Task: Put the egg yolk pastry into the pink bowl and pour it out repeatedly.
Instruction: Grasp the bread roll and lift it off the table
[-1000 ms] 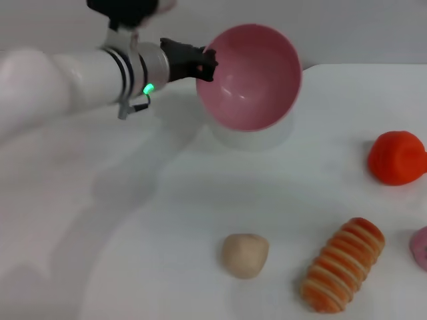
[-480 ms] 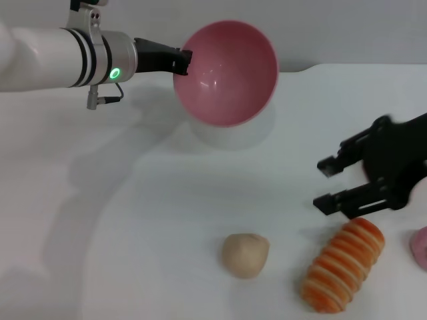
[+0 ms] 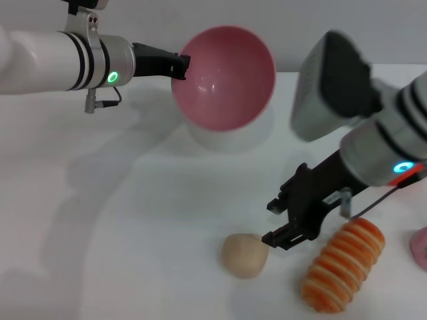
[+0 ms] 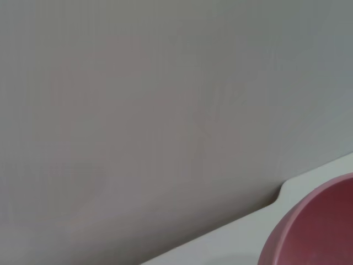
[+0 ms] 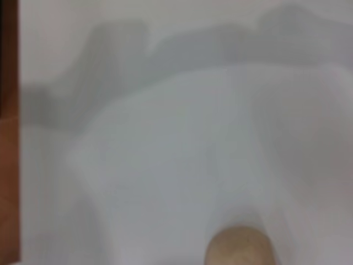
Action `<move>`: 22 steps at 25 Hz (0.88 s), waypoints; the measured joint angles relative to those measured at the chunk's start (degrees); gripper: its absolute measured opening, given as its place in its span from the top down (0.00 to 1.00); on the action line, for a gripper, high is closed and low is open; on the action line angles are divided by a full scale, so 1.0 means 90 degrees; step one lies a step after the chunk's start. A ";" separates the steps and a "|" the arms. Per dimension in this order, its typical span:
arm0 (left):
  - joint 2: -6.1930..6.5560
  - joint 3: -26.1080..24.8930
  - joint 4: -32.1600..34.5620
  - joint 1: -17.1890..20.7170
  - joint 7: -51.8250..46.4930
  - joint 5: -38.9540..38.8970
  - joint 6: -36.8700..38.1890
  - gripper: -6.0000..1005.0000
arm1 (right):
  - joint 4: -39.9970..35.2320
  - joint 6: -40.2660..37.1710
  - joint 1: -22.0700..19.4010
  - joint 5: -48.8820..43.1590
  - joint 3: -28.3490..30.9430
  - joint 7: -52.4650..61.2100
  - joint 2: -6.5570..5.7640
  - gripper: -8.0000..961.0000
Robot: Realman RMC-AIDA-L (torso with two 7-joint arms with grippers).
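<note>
Nearest the camera, resting on the white table: the egg yolk pastry, a small pale beige lump, matte, faintly lumpy and nearly round, so with no long axis to line up on. Just to its right, lying at a slant on the table: an orange-and-cream striped roll, apart from the pastry. Close above and to the right of the pastry: the right gripper, black jaws spread open and empty, the lower tip almost at the lump's upper right edge, the upper tip higher and clear of it. Pastry therefore down and to the left of the jaws, seemingly not yet between them, though contact at the lower tip cannot be ruled out from the head view; in the right wrist view, only the lump's rounded top at the frame edge. Clearly the nearer arm for the pick. Farther back and to the left, held off the table: the pink bowl, deep, smooth and dusty pink, tipped with its mouth toward the camera and nothing inside, rim pinched at its left edge by the closed left gripper. At the far right edge: a sliver of a pink item.
</note>
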 joint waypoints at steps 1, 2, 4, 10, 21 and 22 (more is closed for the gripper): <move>0.0000 0.0000 0.0000 0.0009 0.0022 -0.0005 0.0015 0.95 | 0.0141 0.0170 0.0045 -0.0071 -0.0155 0.0039 0.0002 0.41; 0.0000 0.0002 0.0000 0.0018 0.0056 -0.0018 0.0034 0.95 | 0.0274 0.0324 0.0073 -0.0140 -0.0285 0.0066 0.0006 0.41; -0.0003 0.0003 0.0000 0.0039 0.0113 -0.0033 0.0071 0.95 | 0.0568 0.0667 0.0121 -0.0239 -0.0506 0.0094 0.0007 0.41; -0.0014 0.0030 0.0000 0.0079 0.0123 -0.0039 0.0136 0.95 | 0.1140 0.1227 0.0241 -0.0172 -0.0992 0.0104 0.0031 0.41; -0.0018 0.0047 0.0000 0.0108 0.0148 -0.0046 0.0202 0.95 | 0.1503 0.1583 0.0407 0.0327 -0.1583 0.0115 0.0049 0.41; -0.0018 0.0047 0.0000 0.0108 0.0148 -0.0046 0.0202 0.95 | 0.1516 0.1605 0.0413 0.0334 -0.1610 0.0116 0.0050 0.41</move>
